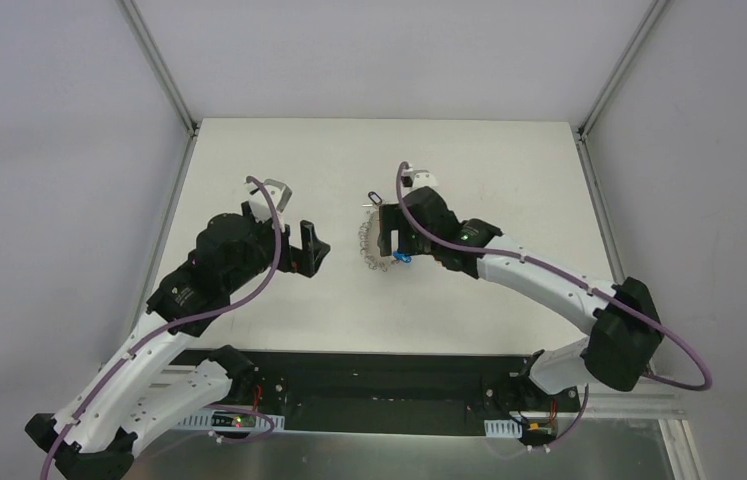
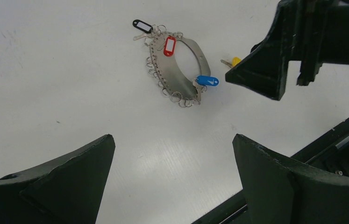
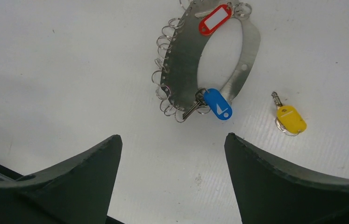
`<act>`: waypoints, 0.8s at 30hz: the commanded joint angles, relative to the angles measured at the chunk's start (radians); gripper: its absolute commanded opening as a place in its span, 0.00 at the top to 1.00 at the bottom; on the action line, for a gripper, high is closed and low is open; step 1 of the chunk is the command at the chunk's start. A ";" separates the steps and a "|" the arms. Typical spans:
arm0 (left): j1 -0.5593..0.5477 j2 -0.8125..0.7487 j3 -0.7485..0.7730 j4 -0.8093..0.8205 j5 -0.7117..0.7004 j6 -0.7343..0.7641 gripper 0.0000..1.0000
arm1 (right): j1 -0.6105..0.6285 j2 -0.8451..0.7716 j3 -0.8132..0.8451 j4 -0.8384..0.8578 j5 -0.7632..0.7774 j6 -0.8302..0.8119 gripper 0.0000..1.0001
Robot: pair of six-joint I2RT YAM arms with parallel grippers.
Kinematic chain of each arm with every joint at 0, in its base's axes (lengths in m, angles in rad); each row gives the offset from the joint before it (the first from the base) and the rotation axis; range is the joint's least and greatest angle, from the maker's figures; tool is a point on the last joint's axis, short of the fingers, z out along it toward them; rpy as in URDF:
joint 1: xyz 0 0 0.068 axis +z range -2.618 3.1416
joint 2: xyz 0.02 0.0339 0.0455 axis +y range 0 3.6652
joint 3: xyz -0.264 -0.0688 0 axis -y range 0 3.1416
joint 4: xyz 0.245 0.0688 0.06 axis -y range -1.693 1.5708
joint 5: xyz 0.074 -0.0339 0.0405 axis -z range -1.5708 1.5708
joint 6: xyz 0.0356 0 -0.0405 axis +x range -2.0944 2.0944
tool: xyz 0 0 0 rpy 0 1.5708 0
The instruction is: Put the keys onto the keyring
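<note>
- The keyring (image 3: pixel 184 70) lies flat on the table (image 1: pixel 509 170), at the upper centre of the right wrist view, with a red tag (image 3: pixel 215 18) and a blue tag (image 3: pixel 218 104) hanging on it.
- The yellow key (image 3: pixel 291 119) lies loose just right of the keyring, not touching it.
- The right gripper (image 3: pixel 172 136) hovers over the keyring, fingers spread wide, empty.
- The left gripper (image 2: pixel 172 139) is left of centre in the top view, fingers spread wide, empty.

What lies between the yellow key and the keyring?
Nothing. In the right wrist view, only bare white table separates the yellow key from the keyring. They lie apart and do not touch.
</note>
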 commanded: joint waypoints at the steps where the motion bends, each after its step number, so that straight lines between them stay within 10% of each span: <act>1: 0.010 -0.032 -0.009 0.000 -0.009 0.007 0.01 | 0.043 0.087 0.004 0.044 0.075 0.071 0.19; 24: 0.024 -0.068 -0.009 0.001 0.045 -0.013 0.01 | 0.186 0.365 -0.018 0.054 0.221 0.160 0.56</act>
